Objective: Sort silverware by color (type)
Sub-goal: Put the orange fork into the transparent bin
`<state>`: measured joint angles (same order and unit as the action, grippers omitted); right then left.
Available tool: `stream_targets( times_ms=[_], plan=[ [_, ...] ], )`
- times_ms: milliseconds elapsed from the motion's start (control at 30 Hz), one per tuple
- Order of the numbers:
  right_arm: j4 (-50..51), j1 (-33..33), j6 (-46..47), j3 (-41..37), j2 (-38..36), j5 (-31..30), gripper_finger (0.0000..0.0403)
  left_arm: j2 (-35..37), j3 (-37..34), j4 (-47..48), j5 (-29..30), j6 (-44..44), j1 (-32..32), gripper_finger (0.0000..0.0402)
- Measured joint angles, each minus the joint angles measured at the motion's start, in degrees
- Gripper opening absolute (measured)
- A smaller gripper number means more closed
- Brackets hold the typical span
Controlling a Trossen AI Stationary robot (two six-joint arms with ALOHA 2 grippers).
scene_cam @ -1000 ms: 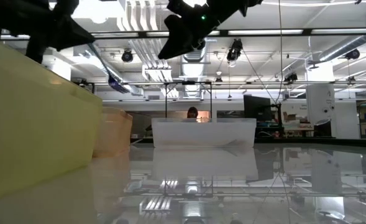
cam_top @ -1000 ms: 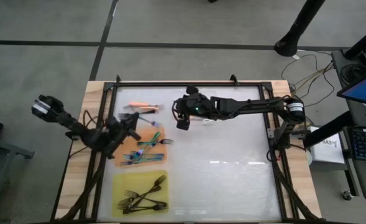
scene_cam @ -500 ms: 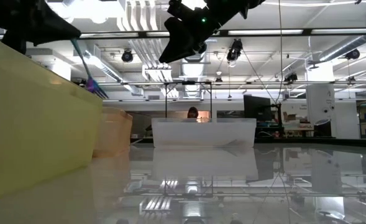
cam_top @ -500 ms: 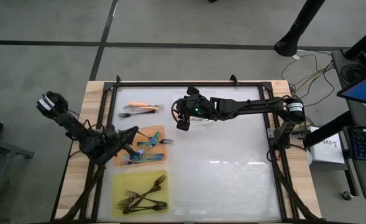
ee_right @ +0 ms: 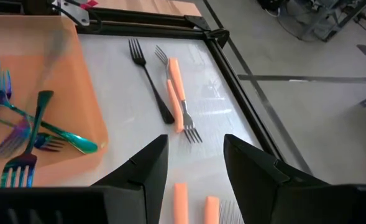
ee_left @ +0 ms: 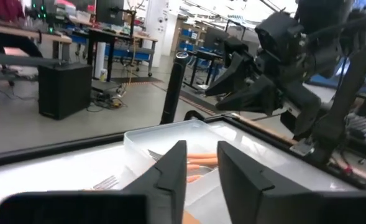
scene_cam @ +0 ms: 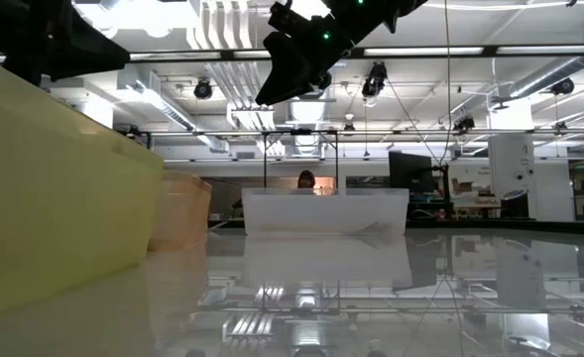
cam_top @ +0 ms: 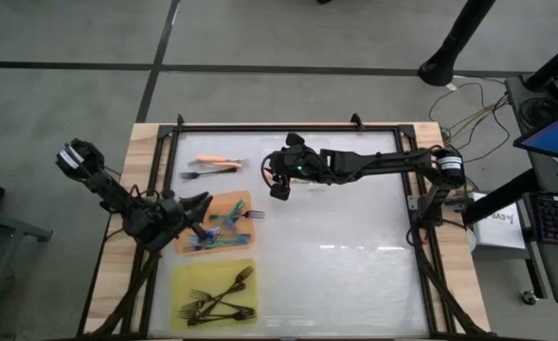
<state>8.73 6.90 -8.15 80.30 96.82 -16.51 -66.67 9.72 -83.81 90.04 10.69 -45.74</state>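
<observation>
table [cam_top: 354,275]: pale glossy top, dark frame, wood edges.
yellow bin [cam_top: 186,279]: near-left corner of the top; pile of all-black forks [cam_top: 220,296] in it, crossed over each other.
orange bin [cam_top: 233,201]: just beyond the yellow one; teal forks [cam_top: 217,232] heaped in it, some overlapping. r wrist view shows them iridescent blue-green [ee_right: 21,134].
clear tray [ee_left: 164,140]: far-middle part of the top. left of it, orange-handled forks [cam_top: 217,161] lie w/ one black fork [cam_top: 195,174] beside them; r wrist view shows two orange handles [ee_right: 175,93] side by side, tines pointing opposite ways, black fork [ee_right: 150,81] just beside. two more orange handles at that view's lower edge, partly hidden.
my left claw [cam_top: 199,203]: at the left edge of the orange bin, above the teal pile. fingers [ee_left: 173,168] a narrow gap apart, nothing between them.
my right claw [cam_top: 279,188]: up off the table, near the tray side, well apart from the yellow and orange bins. fingers [ee_right: 146,165] part open, empty.
</observation>
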Motion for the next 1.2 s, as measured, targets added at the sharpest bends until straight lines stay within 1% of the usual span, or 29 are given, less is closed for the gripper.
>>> stream_targets(
  times_ms=[133,267,333,433,567,733,833,1033,1200],
  plan=[
    [0.00,0.00,0.21,-0.03,0.02,0.00,0.0148,0.77,0.00,-0.12,0.00,5.03,0.01,0.0101],
    [0.02,0.00,0.25,-0.24,0.02,0.00,0.0148,2.01,0.00,-0.16,0.00,9.91,0.28,0.0111],
    [0.02,0.00,0.76,-0.30,0.02,0.00,0.0148,2.87,0.00,-0.24,0.00,9.86,0.98,0.0111],
    [0.04,0.30,2.34,-0.30,0.02,0.06,0.0148,4.47,0.00,-0.76,0.00,6.87,2.59,0.0112],
    [2.01,1.20,1.96,-0.30,0.02,0.10,0.0148,7.42,0.00,-0.91,-0.02,4.85,4.84,0.0112],
    [8.05,3.36,0.60,0.85,0.02,0.09,0.0148,13.31,0.00,-1.24,-0.01,5.91,6.82,0.0112],
    [8.55,5.13,0.91,0.86,0.02,0.04,0.0148,15.72,0.00,-1.22,0.00,9.04,8.03,0.0112],
    [8.39,8.23,0.60,0.86,0.02,0.04,0.0148,16.86,0.00,-0.68,-0.02,13.27,14.00,0.0112],
    [8.13,12.11,0.69,0.88,0.02,-0.01,0.0148,15.70,0.00,0.12,-0.02,13.68,20.25,0.0112]
  ],
)
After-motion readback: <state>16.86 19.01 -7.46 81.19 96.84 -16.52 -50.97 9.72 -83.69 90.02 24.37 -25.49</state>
